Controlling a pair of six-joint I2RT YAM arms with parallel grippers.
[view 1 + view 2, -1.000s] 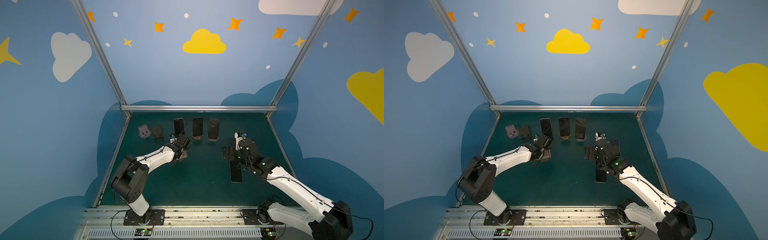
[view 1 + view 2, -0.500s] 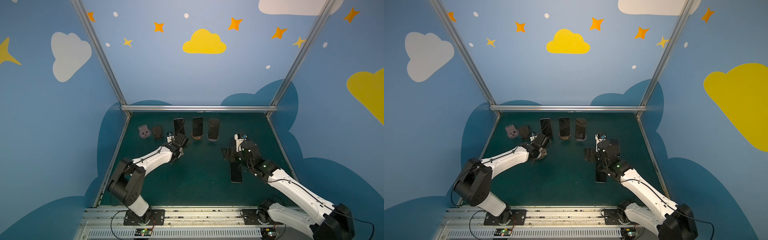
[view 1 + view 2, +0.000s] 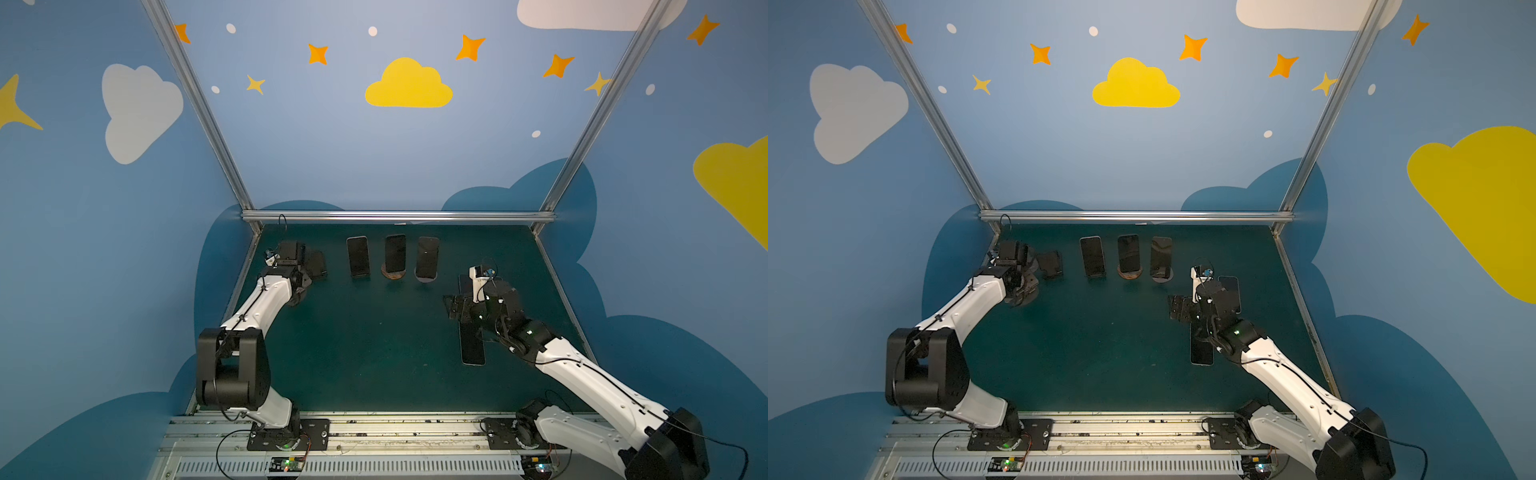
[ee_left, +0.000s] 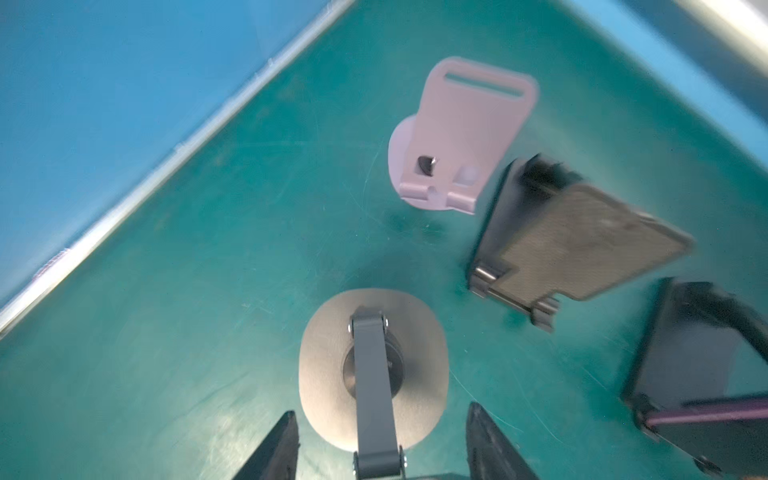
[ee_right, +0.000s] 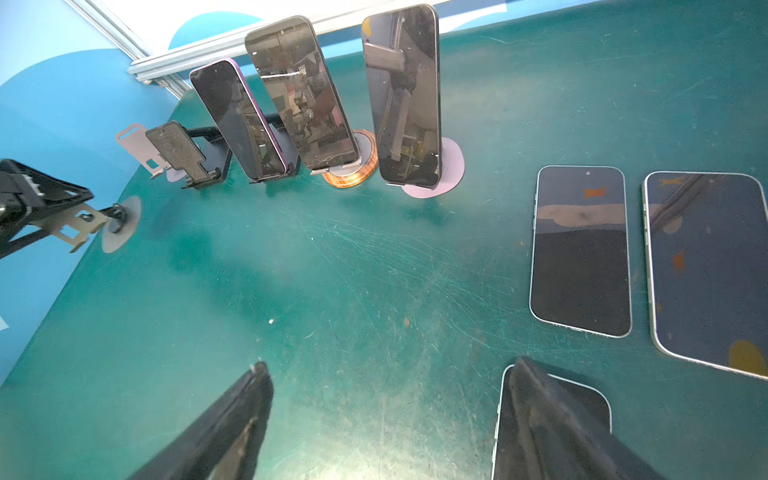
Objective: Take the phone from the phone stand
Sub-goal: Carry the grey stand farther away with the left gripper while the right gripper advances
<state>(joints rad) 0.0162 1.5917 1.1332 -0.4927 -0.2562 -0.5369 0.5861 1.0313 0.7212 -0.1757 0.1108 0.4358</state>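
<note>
Starting nearest you, your right gripper (image 5: 388,365) hung released over the table (image 3: 365,345), holding nothing, with one finger above a flat phone (image 3: 473,351). A second flat phone (image 5: 582,257) and a broader flat phone (image 5: 706,270) lay just beyond. You had wide bare mat across the middle. Your left gripper (image 4: 381,409) sat far left beside the side rail (image 4: 166,158), open over an empty grey stand (image 4: 324,365), with a pink stand (image 4: 461,133) and a black stand (image 4: 582,237) close ahead. Farthest back, near the rear rail (image 3: 395,216), three dark-screened phones leaned on stands: a purple-edged phone (image 5: 237,120), a middle phone (image 5: 299,91) on a wooden disc (image 5: 353,176), and a right-hand phone (image 5: 405,91) on a lilac base (image 5: 451,166). A second earlier your left claw was beside the purple-edged phone; all three phones stayed put.
</note>
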